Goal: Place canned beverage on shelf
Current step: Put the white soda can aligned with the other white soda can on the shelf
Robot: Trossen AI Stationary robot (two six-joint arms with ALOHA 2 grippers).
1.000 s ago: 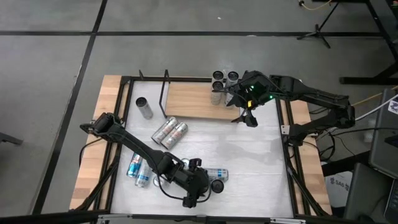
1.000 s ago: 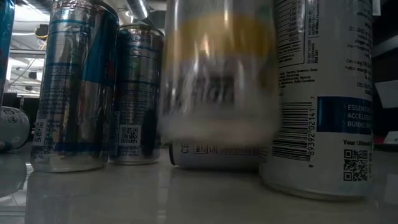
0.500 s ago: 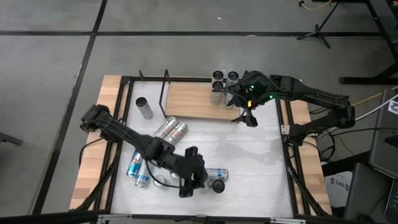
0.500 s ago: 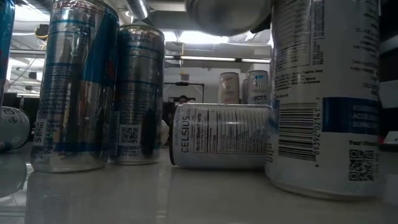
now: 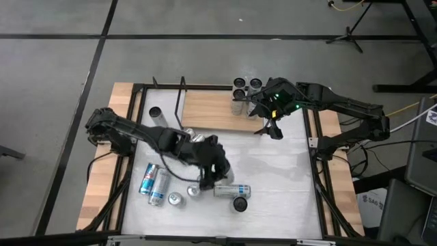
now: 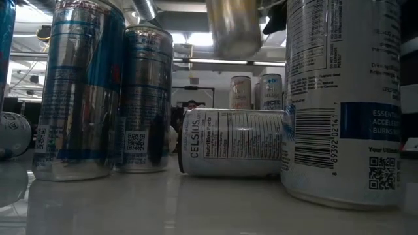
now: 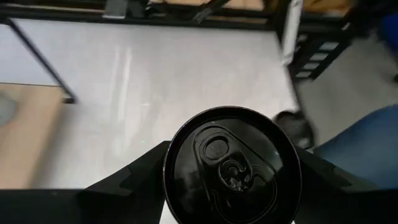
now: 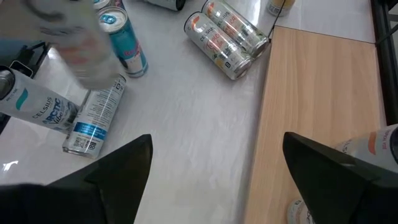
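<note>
Lifted off the table, can [image 7: 231,167] sits between left jaws.

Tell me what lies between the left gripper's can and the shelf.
High view: two lying cans sit beside the left gripper with its held can; then bare tabletop up to the shelf.

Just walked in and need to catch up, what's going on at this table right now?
The left claw is holding a can upright, lifted off the white table near its middle. The right claw waits open at the right end of the wooden shelf, where a few cans already stand. More cans are scattered on the tabletop, some standing, some lying on their sides.
</note>
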